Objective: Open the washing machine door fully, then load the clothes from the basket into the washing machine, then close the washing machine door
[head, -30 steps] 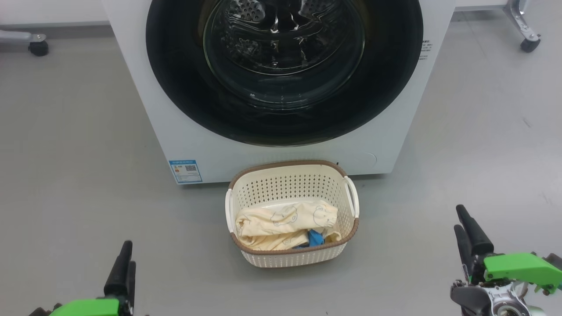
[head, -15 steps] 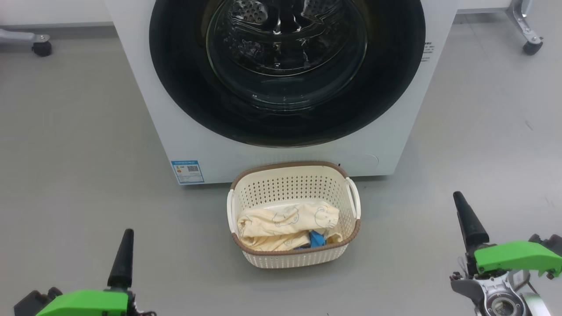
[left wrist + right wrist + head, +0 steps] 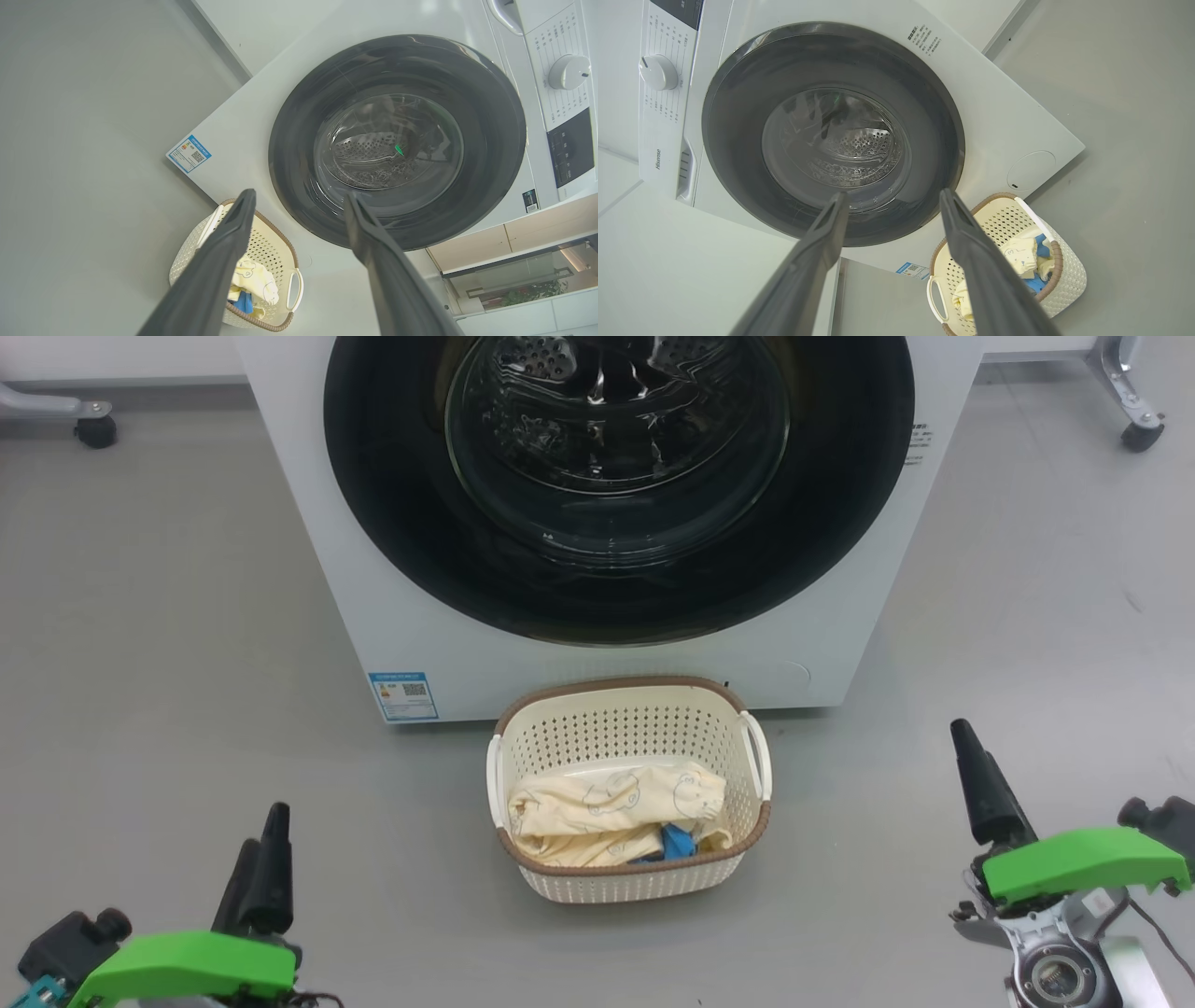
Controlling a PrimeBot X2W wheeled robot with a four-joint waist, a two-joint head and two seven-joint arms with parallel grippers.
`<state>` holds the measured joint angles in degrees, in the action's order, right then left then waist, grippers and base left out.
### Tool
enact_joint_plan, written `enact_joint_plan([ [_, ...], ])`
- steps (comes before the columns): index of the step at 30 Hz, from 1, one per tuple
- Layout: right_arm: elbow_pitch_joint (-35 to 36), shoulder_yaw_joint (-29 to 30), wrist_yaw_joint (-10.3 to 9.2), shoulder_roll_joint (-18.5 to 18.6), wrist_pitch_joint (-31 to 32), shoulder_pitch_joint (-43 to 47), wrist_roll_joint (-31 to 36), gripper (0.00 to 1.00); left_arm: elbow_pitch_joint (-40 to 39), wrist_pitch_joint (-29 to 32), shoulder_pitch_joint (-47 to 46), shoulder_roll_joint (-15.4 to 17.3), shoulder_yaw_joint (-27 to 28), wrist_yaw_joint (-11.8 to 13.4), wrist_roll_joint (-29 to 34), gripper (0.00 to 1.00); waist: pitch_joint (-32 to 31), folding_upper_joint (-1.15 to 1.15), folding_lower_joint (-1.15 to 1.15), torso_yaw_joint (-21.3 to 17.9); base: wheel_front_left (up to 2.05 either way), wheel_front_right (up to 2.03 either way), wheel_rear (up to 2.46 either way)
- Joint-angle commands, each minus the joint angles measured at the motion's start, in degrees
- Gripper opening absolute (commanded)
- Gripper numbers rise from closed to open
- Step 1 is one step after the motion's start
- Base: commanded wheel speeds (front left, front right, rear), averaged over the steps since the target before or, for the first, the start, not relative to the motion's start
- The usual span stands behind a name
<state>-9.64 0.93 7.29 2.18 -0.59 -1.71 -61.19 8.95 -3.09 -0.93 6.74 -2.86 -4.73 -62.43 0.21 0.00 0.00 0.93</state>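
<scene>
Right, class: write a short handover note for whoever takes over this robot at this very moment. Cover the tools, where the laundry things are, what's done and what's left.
Left tool: open, empty, clear of the basket, off to its left.
Right tool: open, empty, off to the basket's right.
Washing machine door: shut against the washing machine.
Basket: on the floor, directly in front of the washing machine.
Clothes: in the basket, pale yellow cloth over a blue piece.
Done: nothing yet.
Left: open the door fully, load the clothes, close the door.
</scene>
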Motion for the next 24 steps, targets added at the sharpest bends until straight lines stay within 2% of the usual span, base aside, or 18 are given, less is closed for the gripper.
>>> enact_joint_plan([
  [1, 2.6, -0.8, 0.09, 0.8, -0.6, -4.0, 2.3, 1.0, -2.6, -0.7, -3.0, 1.7, 0.5, 0.5, 2.3, 1.0, 0.1, 0.0, 0.0, 0.1, 0.0, 0.0, 0.0],
  [9, 3.2, -1.6, 0.11, 0.8, -0.7, -4.4, 10.6, 1.0, -3.1, -1.9, -3.4, 3.7, -1.4, 2.4, 10.5, 1.0, 0.5, 0.0, 0.0, 0.4, 0.0, 0.0, 0.0],
  [24, 3.4, -3.0, 0.13, 0.6, -1.0, -4.2, 22.3, 1.0, -3.7, -4.5, -3.4, 6.1, -3.8, 4.8, 21.6, 1.0, 1.1, 0.0, 0.0, 1.1, 0.0, 0.0, 0.0],
])
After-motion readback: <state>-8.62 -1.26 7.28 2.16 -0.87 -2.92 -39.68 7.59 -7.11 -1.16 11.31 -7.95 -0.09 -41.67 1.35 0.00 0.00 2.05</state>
